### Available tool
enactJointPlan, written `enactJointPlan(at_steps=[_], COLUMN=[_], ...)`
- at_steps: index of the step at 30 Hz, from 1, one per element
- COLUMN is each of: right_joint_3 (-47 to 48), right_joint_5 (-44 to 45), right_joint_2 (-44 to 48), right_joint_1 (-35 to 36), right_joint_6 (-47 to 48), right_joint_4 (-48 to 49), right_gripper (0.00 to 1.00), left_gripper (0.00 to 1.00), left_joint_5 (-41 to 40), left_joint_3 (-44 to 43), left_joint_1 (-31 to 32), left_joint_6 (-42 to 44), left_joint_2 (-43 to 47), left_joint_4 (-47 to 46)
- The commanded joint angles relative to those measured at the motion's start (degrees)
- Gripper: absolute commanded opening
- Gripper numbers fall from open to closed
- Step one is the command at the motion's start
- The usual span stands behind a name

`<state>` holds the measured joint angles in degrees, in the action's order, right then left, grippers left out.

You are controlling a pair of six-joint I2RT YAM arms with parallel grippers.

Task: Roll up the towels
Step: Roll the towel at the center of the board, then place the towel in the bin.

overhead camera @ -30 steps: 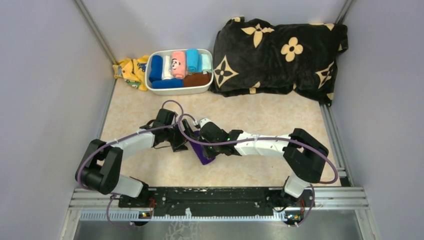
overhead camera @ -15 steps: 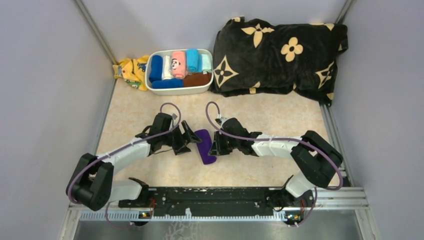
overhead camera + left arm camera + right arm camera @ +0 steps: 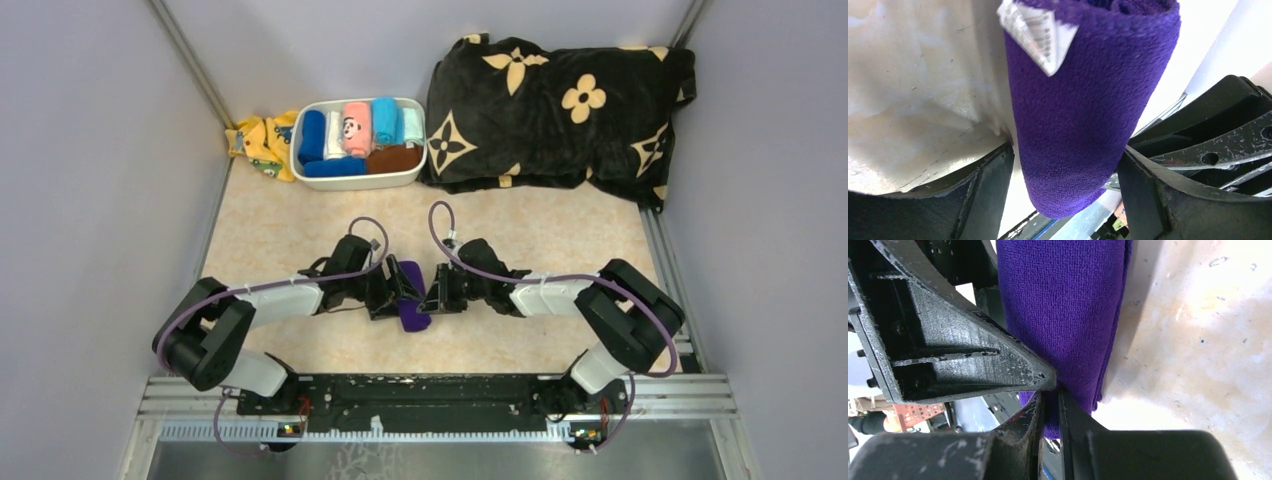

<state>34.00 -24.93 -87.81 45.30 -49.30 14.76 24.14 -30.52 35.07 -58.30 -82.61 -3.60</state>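
Note:
The purple towel point(image 3: 411, 303) lies rolled on the table between my two grippers. In the left wrist view the purple roll point(image 3: 1083, 100) with its white tag sits between my left gripper's point(image 3: 1065, 152) wide-apart jaws, which straddle it without squeezing. My left gripper point(image 3: 393, 288) is at the roll's left side. My right gripper point(image 3: 433, 297) is at its right side. In the right wrist view, my right gripper point(image 3: 1050, 392) is shut on a thin edge of the purple towel point(image 3: 1063, 300). The pink panda towel point(image 3: 356, 128) stands rolled in the white bin point(image 3: 360, 182).
The white bin at the back left holds several other rolled cloths. A yellow patterned cloth point(image 3: 258, 140) lies left of it. The big black flowered blanket point(image 3: 560, 105) fills the back right. Grey walls stand on both sides.
My left gripper has moved right and now straddles the purple roll. My right gripper is still at the roll's right side. The roll looks about as long as before.

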Motion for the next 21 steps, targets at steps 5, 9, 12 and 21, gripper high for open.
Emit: enactJointPlan(at_steps=[5,9,12,21], right_joint_3=[-1.75,-2.26,-2.48,-3.17], right_joint_5=[-2.28,-1.05,-0.75,-0.05], right_joint_2=[-2.95,-3.24,-3.43,-4.46], right_joint_1=[-1.12,-1.18,-1.18,-1.18], right_joint_6=[-4.73,-7.22,-8.23,-10.66], right_joint_4=[7.09,8.09,9.63,16.13], right_gripper=[0.13,0.13,0.13,0.15], left_gripper=[0.78,0.77,0.76,0.50], left_joint_5=[-1.03,-1.32,-2.67,-4.84], left_joint_3=[2.81,4.06,5.59,7.42], left_joint_1=[1.07,1.74,1.93,2.46], left_joint_6=[-2.79,-4.58,-5.45,-5.99], left_joint_2=[0.52,0.36,2.08,-1.23], left_joint_4=[-4.26,-5.91,-7.58,-13.77])
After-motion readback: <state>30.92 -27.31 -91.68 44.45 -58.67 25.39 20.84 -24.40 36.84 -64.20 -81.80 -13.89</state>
